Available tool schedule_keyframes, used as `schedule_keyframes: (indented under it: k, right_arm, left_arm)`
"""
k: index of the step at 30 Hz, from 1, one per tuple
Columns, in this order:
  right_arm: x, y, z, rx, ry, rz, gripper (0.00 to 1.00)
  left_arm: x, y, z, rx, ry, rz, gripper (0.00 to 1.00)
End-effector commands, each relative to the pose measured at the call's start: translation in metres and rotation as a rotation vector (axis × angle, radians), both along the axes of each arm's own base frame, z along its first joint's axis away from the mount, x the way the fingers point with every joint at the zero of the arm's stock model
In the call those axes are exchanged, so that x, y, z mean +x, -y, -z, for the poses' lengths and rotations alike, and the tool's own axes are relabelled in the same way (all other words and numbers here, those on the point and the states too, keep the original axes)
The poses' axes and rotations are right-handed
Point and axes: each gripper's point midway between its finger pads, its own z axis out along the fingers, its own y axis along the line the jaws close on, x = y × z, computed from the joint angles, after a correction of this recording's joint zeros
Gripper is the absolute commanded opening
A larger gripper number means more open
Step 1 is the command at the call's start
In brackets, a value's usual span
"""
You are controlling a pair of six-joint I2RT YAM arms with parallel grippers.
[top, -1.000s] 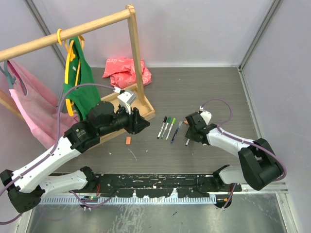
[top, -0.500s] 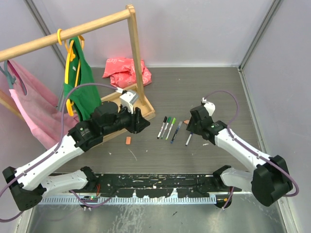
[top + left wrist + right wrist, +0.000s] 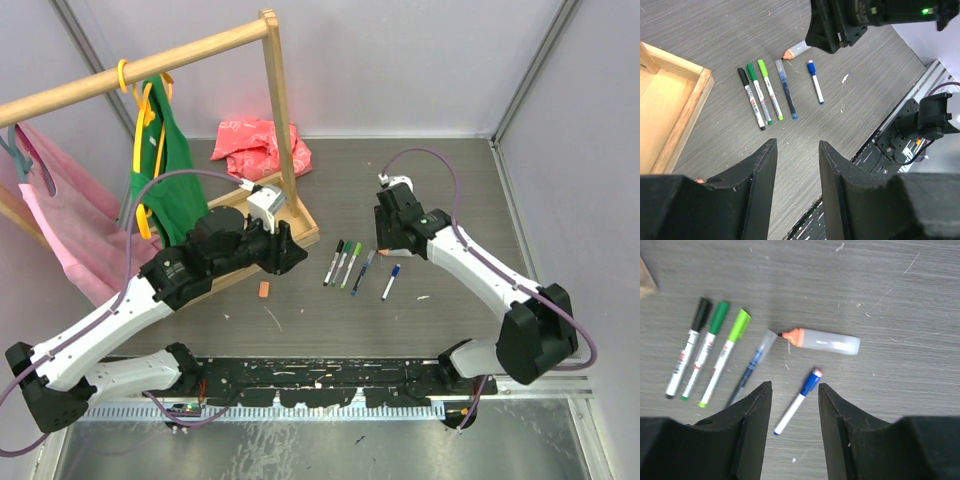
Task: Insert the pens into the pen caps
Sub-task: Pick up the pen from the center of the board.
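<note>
Seemingly the five other pens are capped; only the orange-tipped marker, a smooth translucent barrel lying flat on the grained grey counter, is bare. The right hand hovers above it, parted and empty. The left hand, equally parted and empty, hangs well left of it, near the stubby orange cap. Next, one hand must grasp each.

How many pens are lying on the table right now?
6. Four lie in a row: black pen, dark green pen, light green pen, clear-capped blue pen. The orange-tipped pen lies right of them, the short blue pen beside it.
</note>
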Motion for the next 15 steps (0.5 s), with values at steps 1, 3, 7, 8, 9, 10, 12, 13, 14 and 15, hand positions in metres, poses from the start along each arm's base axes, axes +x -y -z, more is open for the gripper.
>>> schedule_keyframes:
  k: [1,3,7,8,9,10,12,13,14,15]
  right_arm:
    - [-0.001,0.011,0.004,-0.154,-0.075,-0.118,0.49]
    - [-0.001,0.014,0.013,-0.208,-0.127,-0.148,0.5]
    - [0.002,0.018,0.031,-0.284,-0.194,-0.202,0.54]
    - [0.003,0.019,0.034,-0.294,-0.203,-0.214,0.55]
    - [0.004,0.018,0.036,-0.294,-0.21,-0.23,0.58]
    - [0.006,0.017,0.039,-0.285,-0.217,-0.243,0.6]
    - [0.01,0.017,0.044,-0.278,-0.237,-0.261,0.65]
    - [0.012,0.018,0.045,-0.284,-0.243,-0.268,0.67]
    - [0.015,0.018,0.047,-0.291,-0.247,-0.272,0.68]
    - [0.017,0.018,0.048,-0.298,-0.251,-0.278,0.7]
  left_arm:
    - [-0.005,-0.001,-0.026,-0.033,0.055,0.031,0.4]
    - [-0.006,-0.002,-0.027,-0.04,0.054,0.03,0.4]
    - [-0.01,-0.001,-0.027,-0.047,0.041,0.04,0.4]
    - [-0.011,-0.002,-0.027,-0.049,0.04,0.042,0.4]
    - [-0.011,-0.002,-0.027,-0.049,0.038,0.042,0.4]
    - [-0.011,-0.002,-0.027,-0.05,0.038,0.041,0.4]
    - [-0.012,-0.003,-0.027,-0.054,0.036,0.04,0.4]
    - [-0.012,-0.003,-0.028,-0.057,0.037,0.041,0.4]
    - [-0.013,-0.003,-0.029,-0.06,0.037,0.043,0.4]
    - [-0.013,-0.002,-0.029,-0.061,0.037,0.045,0.4]
